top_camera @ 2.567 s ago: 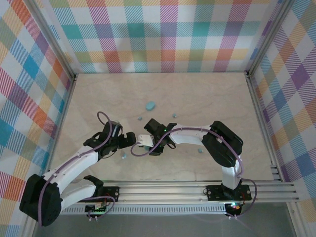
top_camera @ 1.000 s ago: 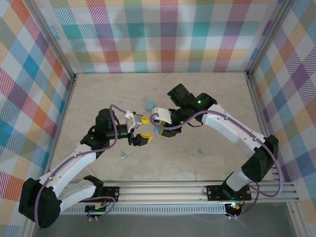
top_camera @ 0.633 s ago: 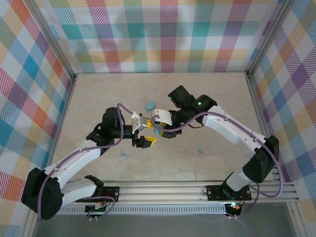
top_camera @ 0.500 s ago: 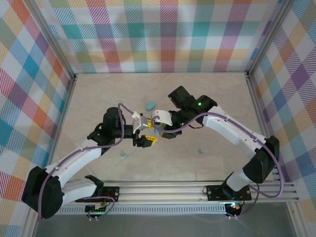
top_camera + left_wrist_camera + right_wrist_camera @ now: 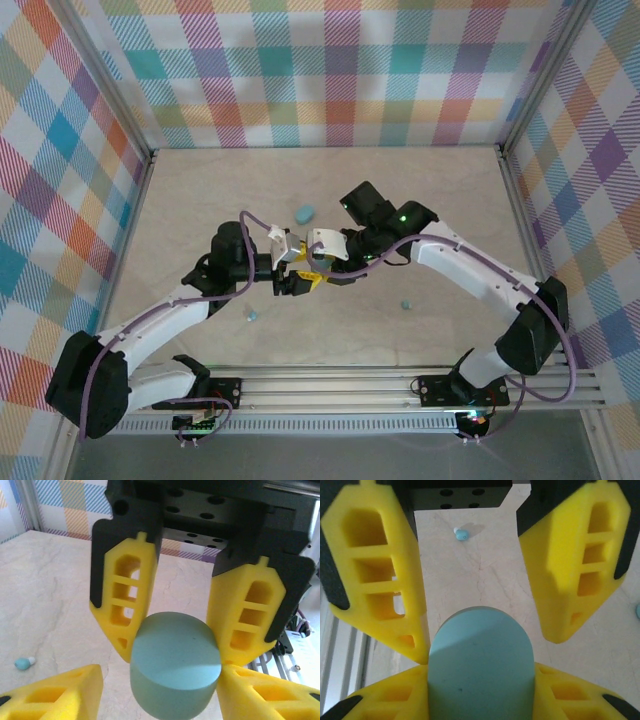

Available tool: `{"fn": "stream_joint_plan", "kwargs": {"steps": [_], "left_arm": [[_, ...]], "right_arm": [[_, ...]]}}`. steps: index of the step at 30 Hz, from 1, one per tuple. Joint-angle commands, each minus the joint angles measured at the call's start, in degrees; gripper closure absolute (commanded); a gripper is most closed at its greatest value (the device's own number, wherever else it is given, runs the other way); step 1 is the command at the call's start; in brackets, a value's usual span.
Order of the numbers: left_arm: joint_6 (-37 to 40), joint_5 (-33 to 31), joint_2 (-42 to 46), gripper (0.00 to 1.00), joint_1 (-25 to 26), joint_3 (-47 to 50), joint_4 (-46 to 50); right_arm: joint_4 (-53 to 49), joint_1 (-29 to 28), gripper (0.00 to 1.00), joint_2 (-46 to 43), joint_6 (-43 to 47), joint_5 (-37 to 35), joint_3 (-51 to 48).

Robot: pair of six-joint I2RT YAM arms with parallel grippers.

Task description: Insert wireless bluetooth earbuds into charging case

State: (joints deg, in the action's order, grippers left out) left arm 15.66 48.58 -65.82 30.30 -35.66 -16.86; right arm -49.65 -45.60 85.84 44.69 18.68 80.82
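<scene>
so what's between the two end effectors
The charging case, held by the right end effector; the left end effector stands open around it, per both wrist views.

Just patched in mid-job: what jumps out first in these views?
At the middle of the table, the right gripper clamps the light-blue charging case while the left gripper stands open around its other end. A second blue oval lies behind them; two tiny earbuds lie loose on the near side.
</scene>
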Motion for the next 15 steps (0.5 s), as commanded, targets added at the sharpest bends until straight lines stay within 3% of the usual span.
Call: {"fn": "stream_joint_plan", "kwargs": {"steps": [1, 15], "left_arm": [[-3.79, -1.67, -0.67, 0.38, 0.46, 1.61, -6.52], [-1.06, -0.95, 1.56, 0.42, 0.46, 2.15, -4.28]], "right_arm": [[2.93, -0.8, 0.79, -2.42, 1.98, 1.51, -1.31], [3.07, -1.07, 0.79, -3.58, 1.72, 3.1, -2.17]]}}
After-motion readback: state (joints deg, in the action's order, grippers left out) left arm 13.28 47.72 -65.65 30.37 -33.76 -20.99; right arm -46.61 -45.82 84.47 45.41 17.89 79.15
